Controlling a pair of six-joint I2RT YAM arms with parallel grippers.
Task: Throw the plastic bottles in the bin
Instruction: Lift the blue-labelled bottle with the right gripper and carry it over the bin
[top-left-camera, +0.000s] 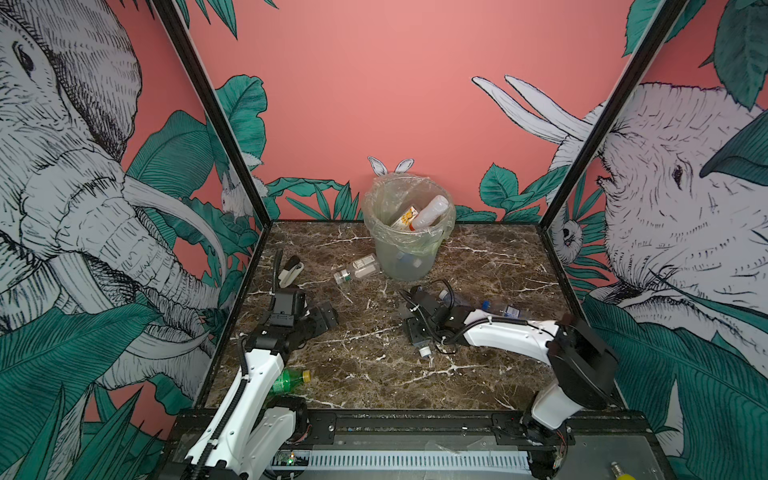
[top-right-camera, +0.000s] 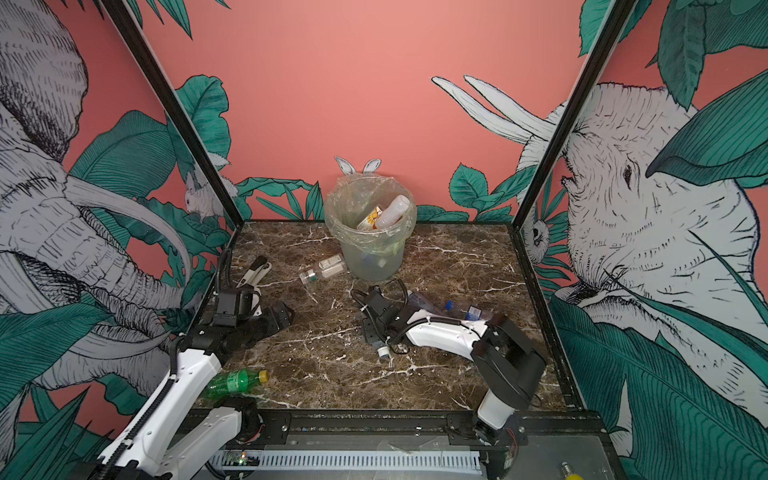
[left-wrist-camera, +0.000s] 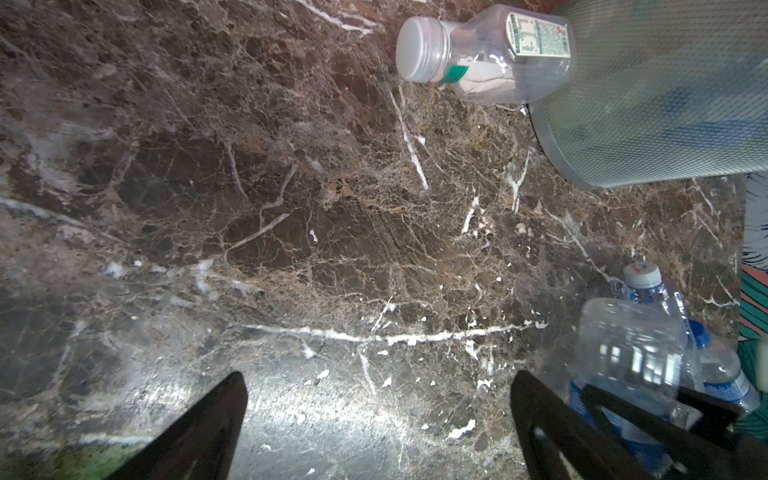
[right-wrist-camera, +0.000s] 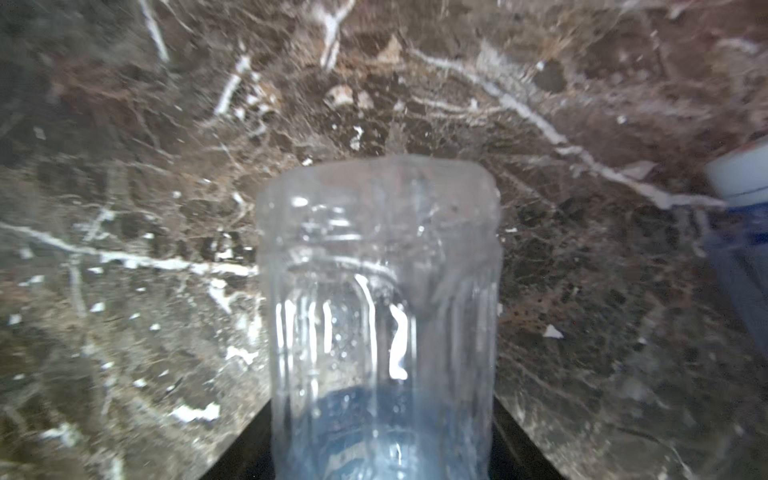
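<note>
Only wrist-close: clear bottle (right-wrist-camera: 378, 316) inside right claw (right-wrist-camera: 382, 457).

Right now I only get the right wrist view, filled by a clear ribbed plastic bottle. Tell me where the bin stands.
Observer: The round translucent grey-green bin stands near the marble table's far edge, beyond the clear ribbed plastic bottle.
Operator: Report the left gripper.
Observer: The left gripper hangs open and empty over bare marble.
Operator: Name what lies nearest that arm's base.
Observer: A green plastic bottle with a yellow cap, lying on its side.
</note>
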